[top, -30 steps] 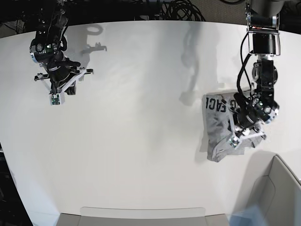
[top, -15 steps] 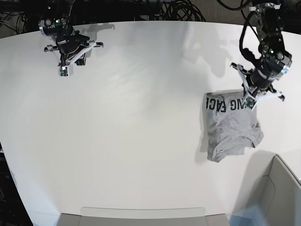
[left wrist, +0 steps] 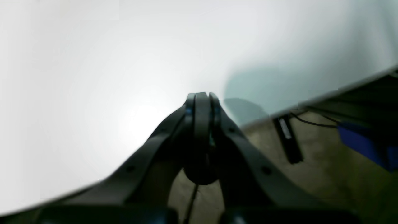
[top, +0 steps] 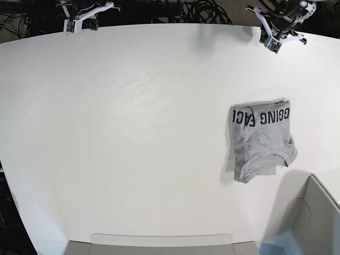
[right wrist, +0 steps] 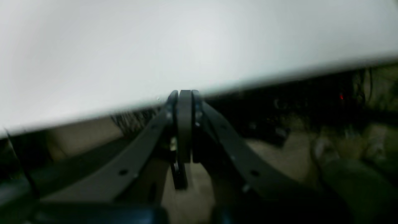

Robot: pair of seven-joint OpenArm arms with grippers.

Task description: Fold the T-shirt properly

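Note:
The T-shirt point(top: 261, 142) lies folded into a small grey bundle on the right side of the white table point(top: 138, 133), black lettering showing along its far edge. Nothing touches it. My left gripper point(top: 280, 22) is raised at the table's far right edge, well clear of the shirt. In the left wrist view that gripper point(left wrist: 202, 97) is shut and empty, over the table's edge. At the far left corner is my right gripper point(top: 85, 13). The right wrist view shows this gripper point(right wrist: 184, 94) shut, with nothing in it.
A grey bin point(top: 314, 212) stands at the near right corner, just below the shirt. A flat grey tray edge point(top: 159, 241) runs along the near side. Black cables point(top: 204, 10) lie behind the far edge. The floor beyond holds a blue item point(left wrist: 367, 143).
My left gripper has lifted off the T-shirt and drawn back to the far right edge. The right arm has also pulled back to the far left corner. The shirt stays folded.

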